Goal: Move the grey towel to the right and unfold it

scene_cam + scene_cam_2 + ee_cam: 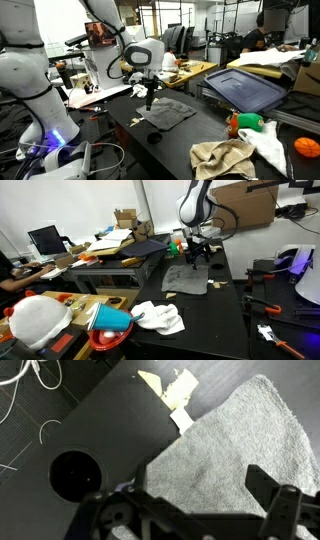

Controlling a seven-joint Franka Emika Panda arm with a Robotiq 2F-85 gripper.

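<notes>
Grey towel (pixel 168 112) is lying pretty much flat on the black table (pixel 185 135). The gripper (pixel 148 100) hovers over its edge, jaws spread wide, holding nothing (unfolding looks basically done to me). Next up, probably lift clear, or re-pinch a corner if it needs smoothing.

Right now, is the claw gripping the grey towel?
No: in the wrist view the claw stands open and the grey towel lies spread on the black table below it, not pinched.
</notes>
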